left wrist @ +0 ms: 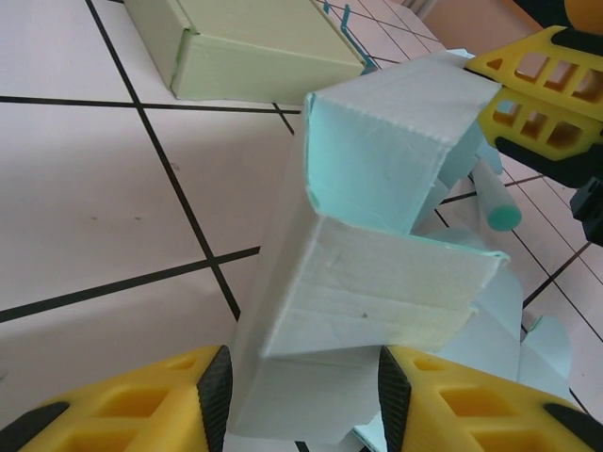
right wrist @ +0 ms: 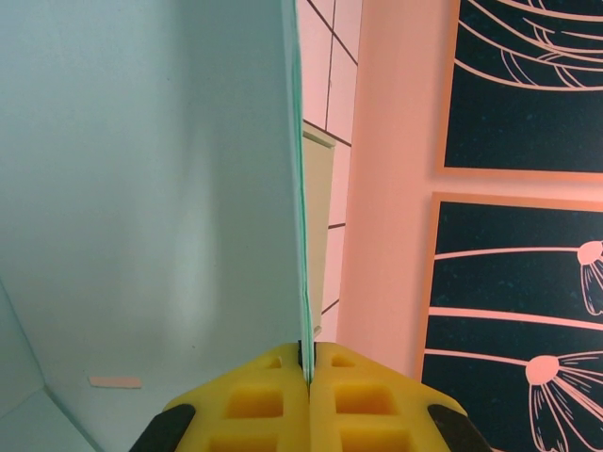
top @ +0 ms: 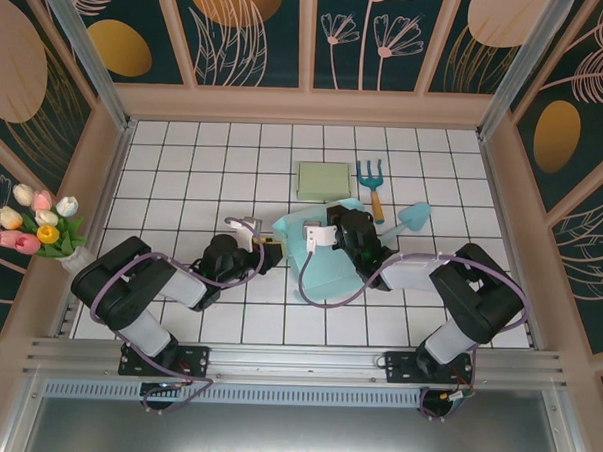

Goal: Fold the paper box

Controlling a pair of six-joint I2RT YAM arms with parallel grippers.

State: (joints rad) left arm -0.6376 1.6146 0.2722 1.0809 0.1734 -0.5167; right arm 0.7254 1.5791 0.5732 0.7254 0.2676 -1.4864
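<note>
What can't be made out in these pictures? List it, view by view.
Top external: the part of the paper box covered by the right arm; its fold state is hidden.
Left wrist: whether the left gripper pinches the box; the bottom edge cuts its fingers.
Right wrist: the rest of the box beyond the panel that the right gripper clamps; that panel blocks it.

In the right wrist view the paper box (right wrist: 151,188) runs off at 9 and 12 o'clock, and its upright panel hides all but a sliver of the green box (right wrist: 317,235). In the left wrist view the green box is cut at 12 o'clock and the left gripper (left wrist: 301,395) at 6 o'clock. Whether its pads press the paper cannot be told.
</note>
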